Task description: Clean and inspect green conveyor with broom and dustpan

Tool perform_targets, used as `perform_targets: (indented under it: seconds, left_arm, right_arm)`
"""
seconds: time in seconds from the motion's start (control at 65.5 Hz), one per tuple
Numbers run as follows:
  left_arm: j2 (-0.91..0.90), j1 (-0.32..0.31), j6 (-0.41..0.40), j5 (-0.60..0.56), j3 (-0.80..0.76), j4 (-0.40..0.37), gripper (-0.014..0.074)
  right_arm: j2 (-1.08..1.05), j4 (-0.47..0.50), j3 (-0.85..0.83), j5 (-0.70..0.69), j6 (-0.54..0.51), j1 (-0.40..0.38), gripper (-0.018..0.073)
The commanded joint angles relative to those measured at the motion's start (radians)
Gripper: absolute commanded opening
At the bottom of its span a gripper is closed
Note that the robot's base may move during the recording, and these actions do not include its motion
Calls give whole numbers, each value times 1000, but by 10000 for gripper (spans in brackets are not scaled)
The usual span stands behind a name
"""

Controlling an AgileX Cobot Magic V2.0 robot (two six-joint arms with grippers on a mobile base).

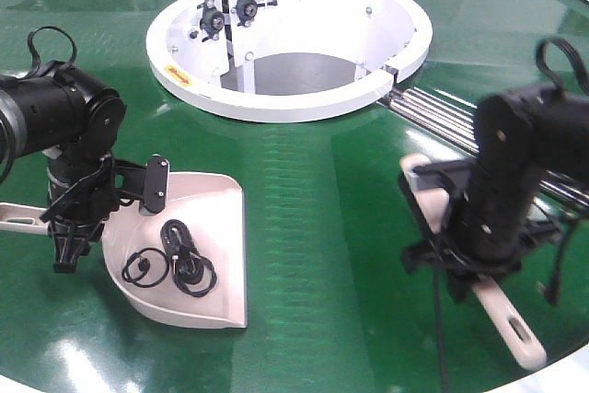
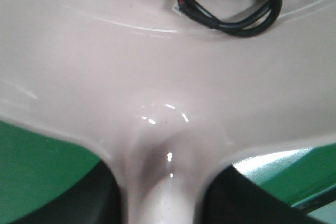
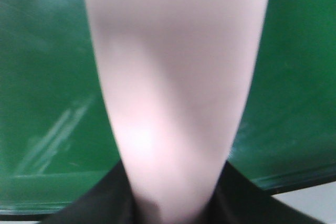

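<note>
On the near side of the white circular ring [image 1: 276, 98], toward its left, I see the pale beige plastic scoop-shaped dustpan [image 1: 216, 227] lying on the glossy dark green conveyor desk [image 1: 322, 227], with coiled black cables [image 1: 184, 264] inside it. My left end effector [image 1: 72, 250] is clamped on its handle. Toward the ring's right, my right end effector [image 1: 456, 269] grips the slim pale beige plastic broom [image 1: 511, 324], whose slotted handle points away from the ring.

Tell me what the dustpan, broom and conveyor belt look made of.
The dustpan: moulded plastic, probably; pale beige, smooth, glossy highlights. The broom: likely the same beige plastic, with a moulded slot in its handle. The green conveyor: seemingly rubber or PVC sheet; dark green, shiny, reflecting the lights, faintly ribbed.
</note>
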Motion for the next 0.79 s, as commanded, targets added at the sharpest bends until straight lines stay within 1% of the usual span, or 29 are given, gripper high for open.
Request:
perform_targets:
  seconds: [0.0,0.244,0.778]
  left_arm:
    - [-53,-6,-7,28,-26,-2,-6]
    - [-53,-6,-7,28,-26,-2,-6]
    - [-53,-6,-7,28,-26,-2,-6]
  right_arm:
    - [-52,-4,44,-56,-36,-16,-4]
    - [-52,-6,94,-102,-41,-16,-4]
    - [-52,9,94,-80,-41,-16,-4]
